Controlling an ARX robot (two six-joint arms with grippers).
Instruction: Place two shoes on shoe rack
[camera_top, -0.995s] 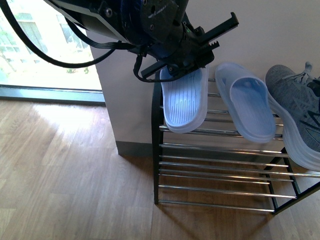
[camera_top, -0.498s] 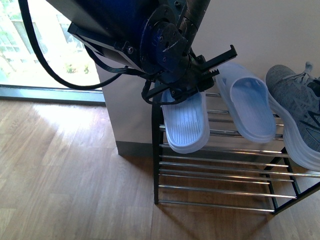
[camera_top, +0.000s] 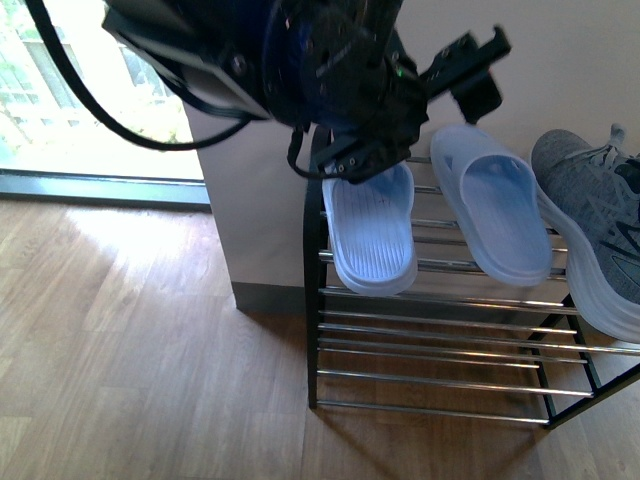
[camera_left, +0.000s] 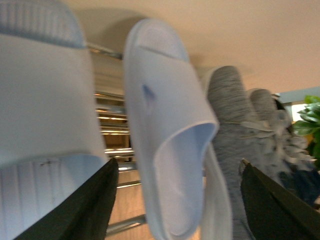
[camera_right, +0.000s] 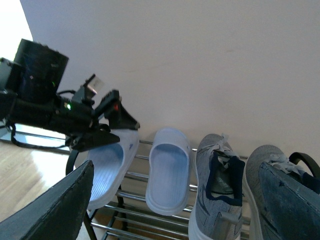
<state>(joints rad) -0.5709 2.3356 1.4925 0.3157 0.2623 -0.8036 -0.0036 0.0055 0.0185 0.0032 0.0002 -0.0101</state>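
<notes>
Two pale blue slide sandals lie side by side on the top shelf of the shoe rack, the left one at the rack's left end and the right one beside it. A grey sneaker rests further right. My left gripper hangs open just above the left sandal's toe end, holding nothing. In the left wrist view the right sandal shows further off between its dark fingers. My right gripper is open and well back from the rack, facing both sandals and two grey sneakers.
A beige wall stands behind the rack, with a wall corner to its left. Wood floor spreads in front, and a bright window is at far left. The rack's lower chrome shelves hold nothing.
My left gripper lowered the left sandal onto the top shelf, then opened to release it. The sandal now lies free on the rods.
</notes>
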